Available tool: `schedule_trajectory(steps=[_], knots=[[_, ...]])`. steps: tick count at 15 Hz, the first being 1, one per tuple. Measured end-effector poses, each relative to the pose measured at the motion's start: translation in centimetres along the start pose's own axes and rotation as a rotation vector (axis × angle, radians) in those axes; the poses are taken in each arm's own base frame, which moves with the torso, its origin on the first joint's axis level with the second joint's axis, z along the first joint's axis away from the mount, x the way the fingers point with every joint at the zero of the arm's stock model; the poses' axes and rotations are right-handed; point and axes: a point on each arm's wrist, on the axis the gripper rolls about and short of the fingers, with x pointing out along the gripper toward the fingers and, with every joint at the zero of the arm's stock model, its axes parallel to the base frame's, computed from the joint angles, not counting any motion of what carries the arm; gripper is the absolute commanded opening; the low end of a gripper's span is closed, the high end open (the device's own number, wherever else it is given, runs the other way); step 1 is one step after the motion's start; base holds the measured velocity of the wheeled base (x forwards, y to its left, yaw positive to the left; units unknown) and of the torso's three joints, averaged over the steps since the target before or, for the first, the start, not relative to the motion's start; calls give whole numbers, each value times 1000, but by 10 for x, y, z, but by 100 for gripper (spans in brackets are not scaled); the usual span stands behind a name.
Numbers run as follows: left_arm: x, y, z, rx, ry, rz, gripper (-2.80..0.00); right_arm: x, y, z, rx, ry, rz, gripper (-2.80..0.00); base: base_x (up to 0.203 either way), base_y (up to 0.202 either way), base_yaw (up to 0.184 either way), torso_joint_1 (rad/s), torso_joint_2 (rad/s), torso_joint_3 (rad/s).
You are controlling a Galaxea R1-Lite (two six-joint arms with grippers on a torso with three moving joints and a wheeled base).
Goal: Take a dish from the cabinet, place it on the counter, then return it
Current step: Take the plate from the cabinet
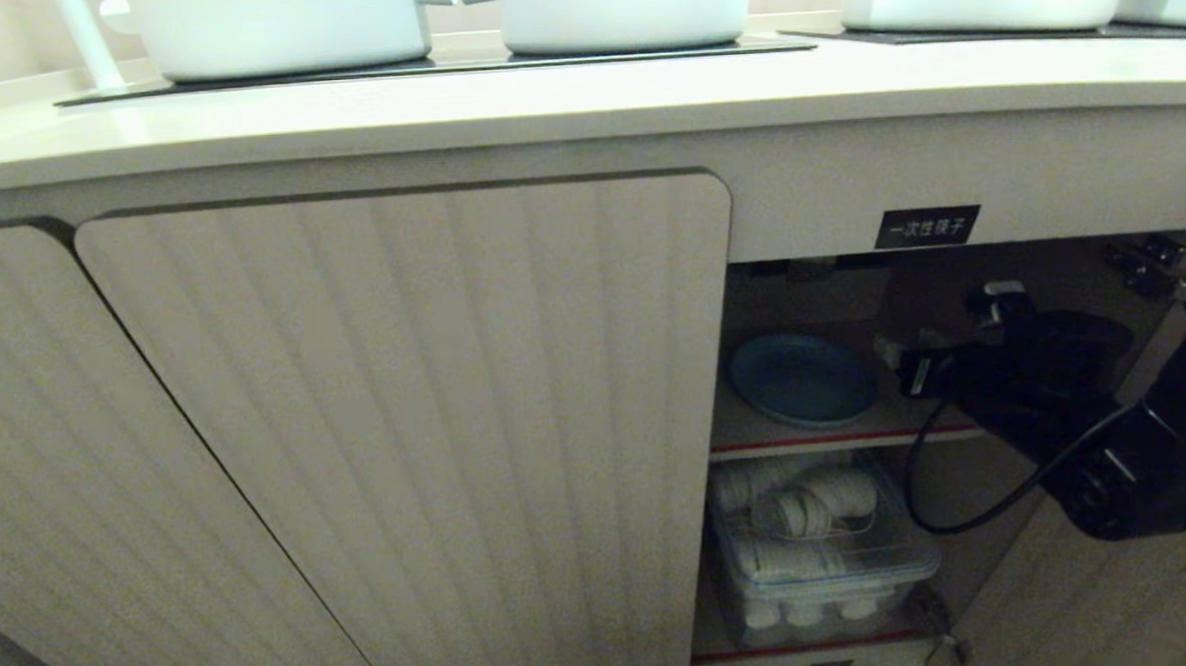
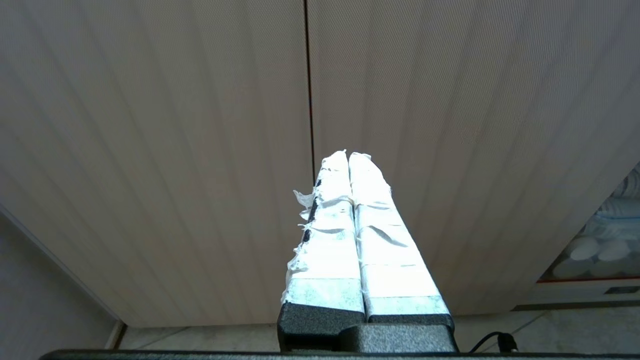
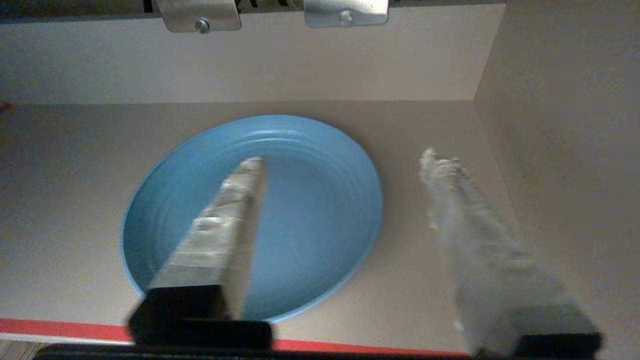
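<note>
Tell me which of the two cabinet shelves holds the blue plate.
The upper shelf: the round light-blue plate lies there alone, while the lower shelf carries a clear plastic box of white items.

- Dish (image 1: 801,379) flat on the inner shelf (image 1: 818,435) of the cabinet (image 1: 407,431), toward the left of the open compartment.
- Right gripper (image 3: 340,165) inside the same compartment, right of the dish, one finger over it, the other beside it.
- Lidded container (image 1: 823,553) below the shelf.
- Pots (image 1: 619,12) on the surface (image 1: 543,105) above.
- Left gripper (image 2: 348,156) before the closed doors.
</note>
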Motion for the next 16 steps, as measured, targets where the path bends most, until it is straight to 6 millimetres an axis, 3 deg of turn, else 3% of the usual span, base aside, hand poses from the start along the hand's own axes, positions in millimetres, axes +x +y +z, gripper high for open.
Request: schedule_trajectory(steps=[16], knots=[[0,0,0,0,0,1,-280,5,-10,-11,1,25,-24,0,0,0,0,0,0,0]])
